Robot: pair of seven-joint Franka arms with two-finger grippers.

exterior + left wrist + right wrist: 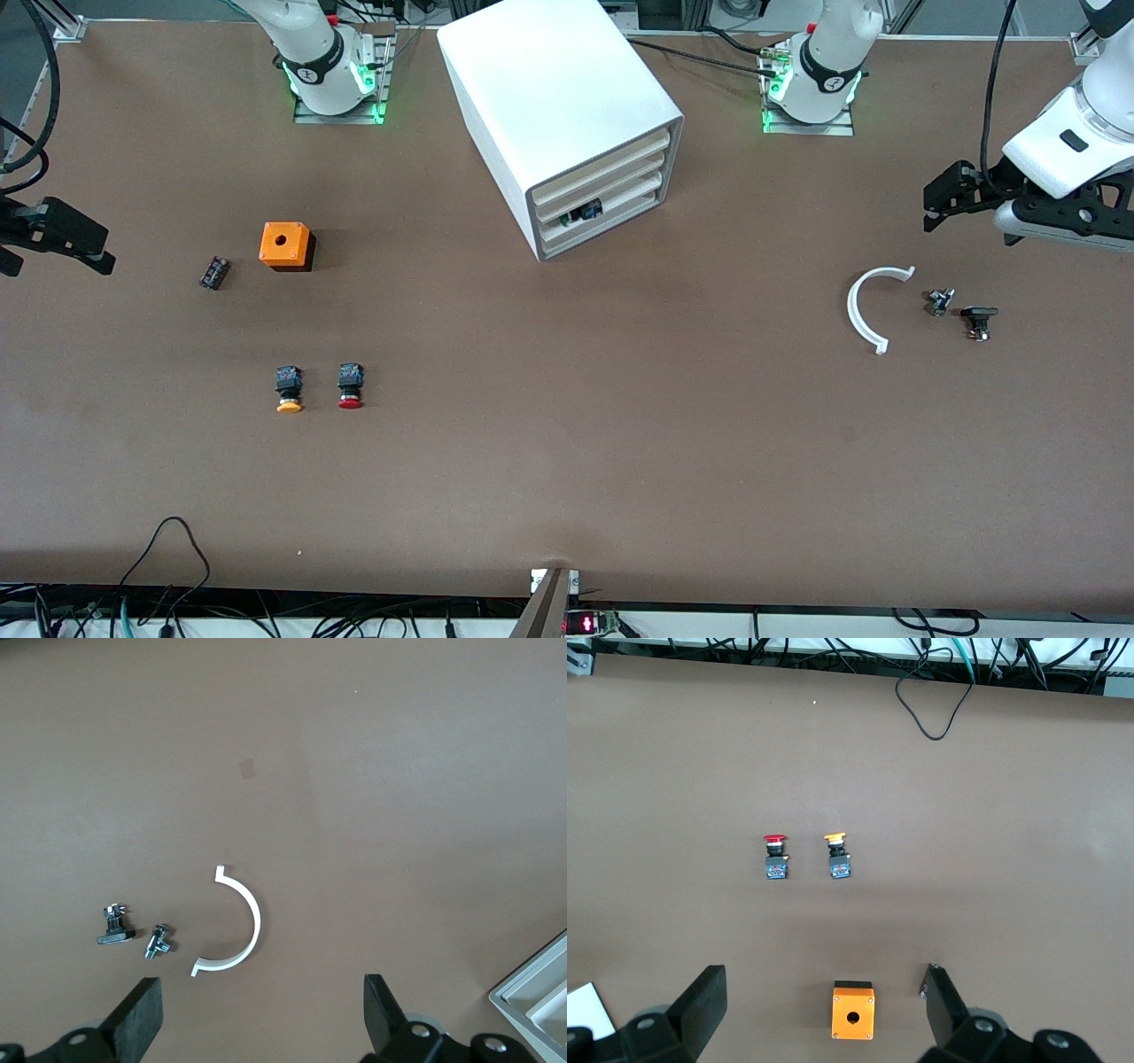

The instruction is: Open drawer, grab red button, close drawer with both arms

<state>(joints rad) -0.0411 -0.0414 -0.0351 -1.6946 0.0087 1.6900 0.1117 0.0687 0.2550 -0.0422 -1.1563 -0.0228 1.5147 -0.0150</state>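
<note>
The drawer (604,188) is the middle of three cream fronts in the white cabinet (549,97) and stands shut. The button (350,387), red-capped with a black body, lies on the table toward the right arm's end, beside an orange-yellow capped one (289,391). The right wrist view shows the button (774,857) too. My right gripper (53,237) hovers open and empty at that table end, over the spot beside an orange box; its own view shows the gripper (824,979) wide apart. My left gripper (1001,208) hangs open and empty above a white arc, seen open (263,985) in its own view.
An orange box (285,245) with a round hole and a small black part (213,272) lie farther from the camera than the buttons. Toward the left arm's end lie a white arc (864,310), a metal fitting (939,301) and a black part (979,321). Cables run along the table's near edge.
</note>
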